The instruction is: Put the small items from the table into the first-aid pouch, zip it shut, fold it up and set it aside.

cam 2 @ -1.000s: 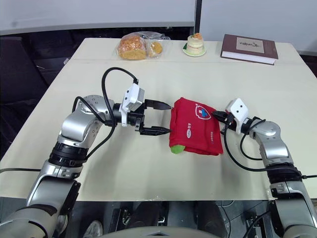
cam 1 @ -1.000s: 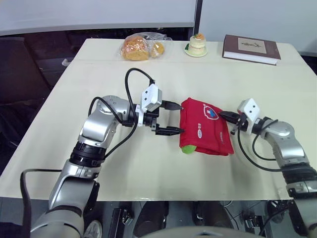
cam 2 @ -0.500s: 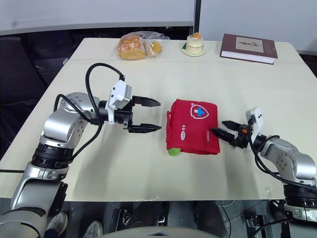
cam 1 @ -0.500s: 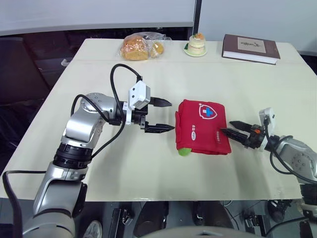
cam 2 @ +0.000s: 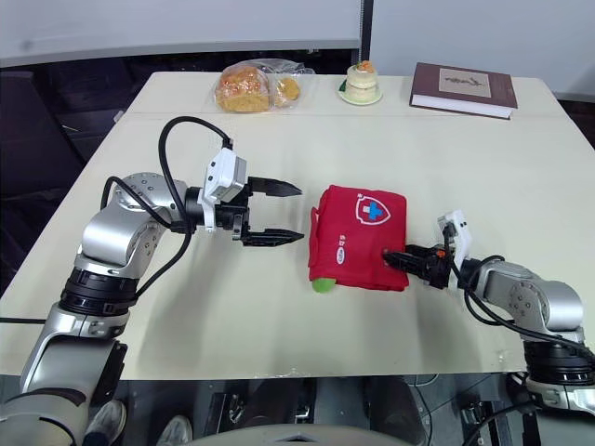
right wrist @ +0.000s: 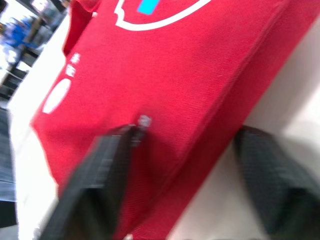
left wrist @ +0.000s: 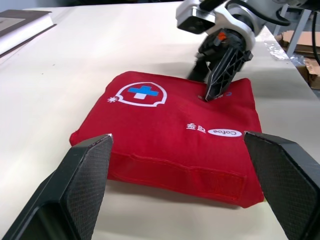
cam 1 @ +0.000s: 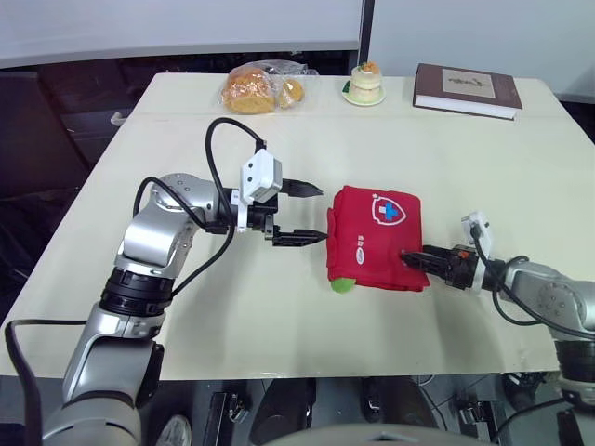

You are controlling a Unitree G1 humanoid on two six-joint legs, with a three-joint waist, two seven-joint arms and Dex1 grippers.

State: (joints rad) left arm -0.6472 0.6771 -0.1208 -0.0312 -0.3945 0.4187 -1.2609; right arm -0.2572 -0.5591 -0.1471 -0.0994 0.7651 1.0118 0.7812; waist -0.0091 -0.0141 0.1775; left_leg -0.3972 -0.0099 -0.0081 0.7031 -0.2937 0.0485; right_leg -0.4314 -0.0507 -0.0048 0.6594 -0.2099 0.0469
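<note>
- Lying folded on the pale counter (cam 1: 279, 316), the red first-aid pouch (cam 1: 376, 237) is showing its white shield and blue cross face up in the left eye view, with a green bit (cam 1: 342, 285) peeking from its near-left corner. The left claw (cam 1: 323, 215) is hovering spread just beside the pouch's left edge, apart from it. The right claw (cam 1: 411, 257) is reaching onto the near-right corner.
- Along the counter's far edge in the right eye view, bagged bread (cam 2: 249, 88), a small cake (cam 2: 359, 82) and a book (cam 2: 463, 88) are sitting well apart from the pouch.
- In the left wrist view, the left fingers (left wrist: 85, 185) are framing the pouch from wide apart, while one tip of the right claw is touching its top.
- In the right wrist view, the right fingers (right wrist: 95, 180) are standing spread, one over the red fabric and the other over bare counter beside the pouch's edge.
</note>
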